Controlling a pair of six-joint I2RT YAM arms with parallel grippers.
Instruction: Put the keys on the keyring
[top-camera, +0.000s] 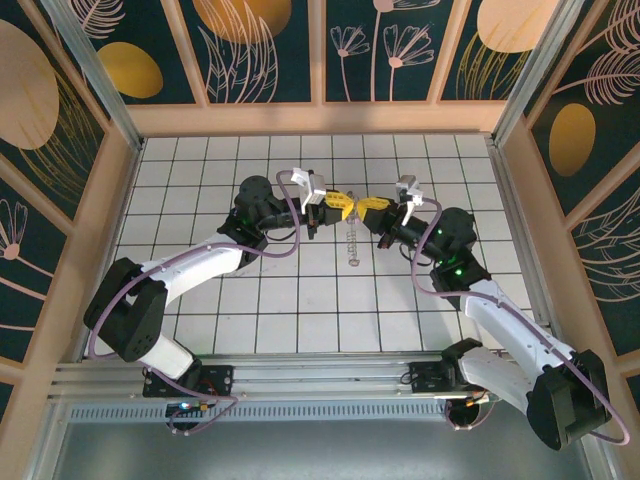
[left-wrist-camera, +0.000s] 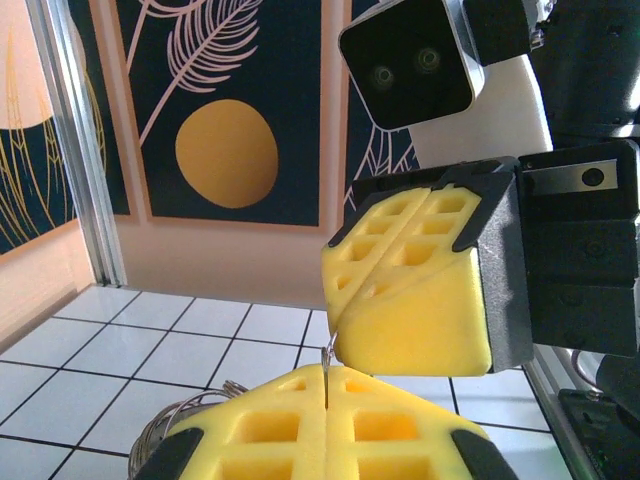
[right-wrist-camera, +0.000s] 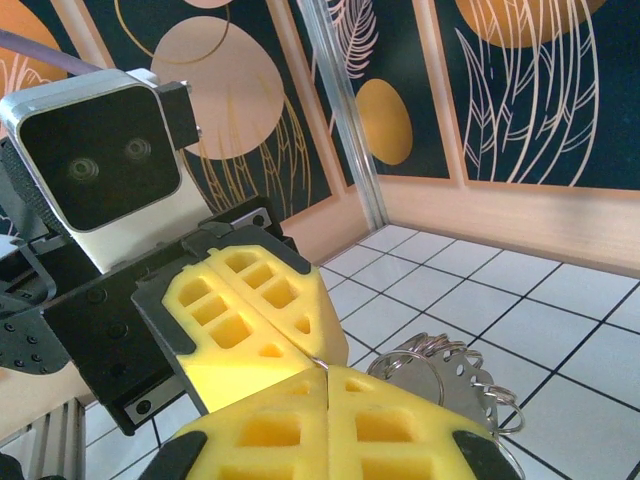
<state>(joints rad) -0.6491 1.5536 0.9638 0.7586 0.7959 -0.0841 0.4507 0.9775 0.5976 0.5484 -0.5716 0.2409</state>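
Yellow padded fingers of my left gripper (left-wrist-camera: 327, 395) are pressed together. The right gripper (left-wrist-camera: 350, 310), likewise pinched closed, meets it tip to tip. Just beside the left gripper is a bunch of metal rings (right-wrist-camera: 440, 372), above the tiled worktop (top-camera: 200, 200). Whether the keys sit among them is too small to tell. At the left gripper's tip, both grippers seem to clamp a thin wire, which I judge to be the keyring (left-wrist-camera: 327, 352). If the arms pull unevenly, it could slip free or bend.

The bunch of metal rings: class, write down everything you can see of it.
The bunch of metal rings is silvery and shiny: several thin wire loops overlapping, with a flat round piece among them. It sits over white tiles, right by where the shut left hand and right hand meet tip to tip.
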